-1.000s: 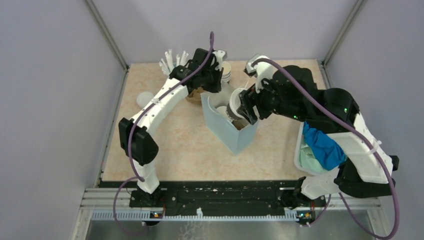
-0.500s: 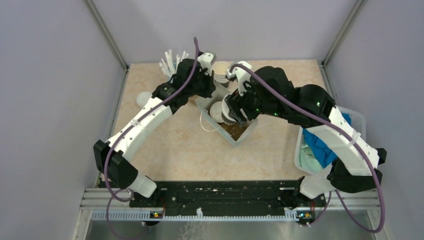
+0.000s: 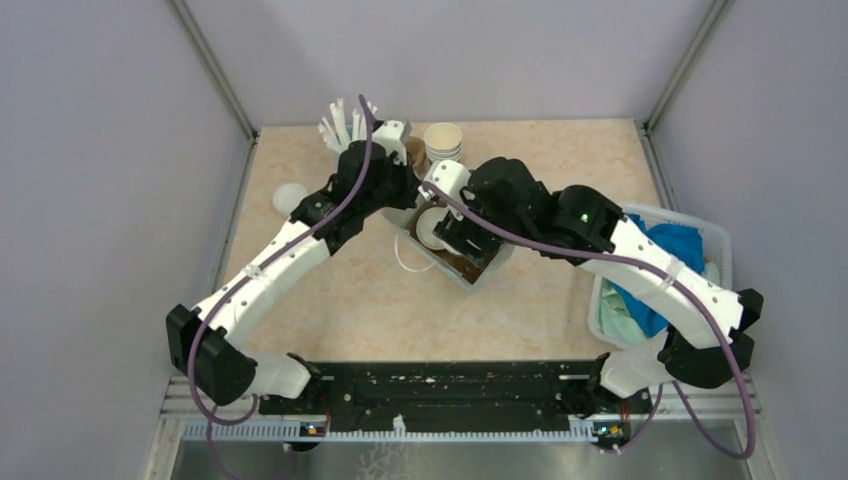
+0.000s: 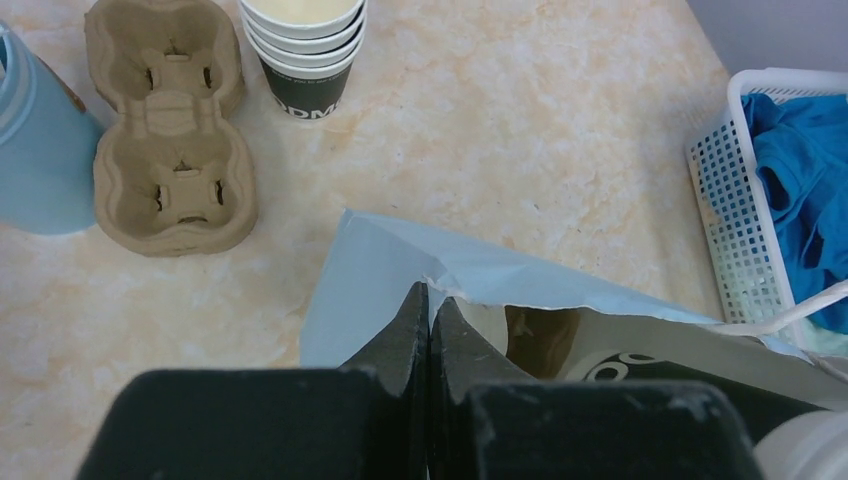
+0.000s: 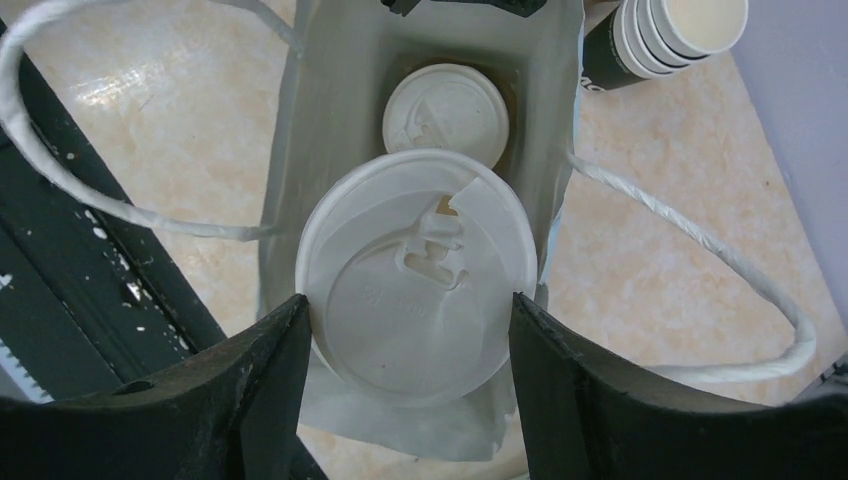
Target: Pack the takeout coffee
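Note:
A light blue paper bag [image 3: 478,268] stands open at mid-table. My left gripper [image 3: 398,198] is shut on the bag's torn top edge [image 4: 430,300], and the bag's blue wall [image 4: 370,270] shows beyond the fingers. My right gripper [image 5: 410,300] is shut on a takeout coffee cup with a white lid [image 5: 415,275] and holds it in the bag's mouth. That lid also shows in the top view [image 3: 432,228]. A second lidded takeout coffee [image 5: 445,112] stands deeper inside the bag. The held cup's dark side [image 4: 650,375] shows in the left wrist view.
A cardboard cup carrier [image 4: 170,130], a stack of open paper cups [image 3: 443,140] and a light blue cup of straws [image 3: 340,125] stand behind the bag. A loose white lid [image 3: 289,197] lies at left. A white basket [image 3: 715,240] of blue cloth is at right. The bag's white handles [image 5: 700,250] hang out.
Both grippers and the bag have shifted left. The right gripper has brought the lidded cup down into the bag's mouth. The left gripper has kept its hold on the bag edge.

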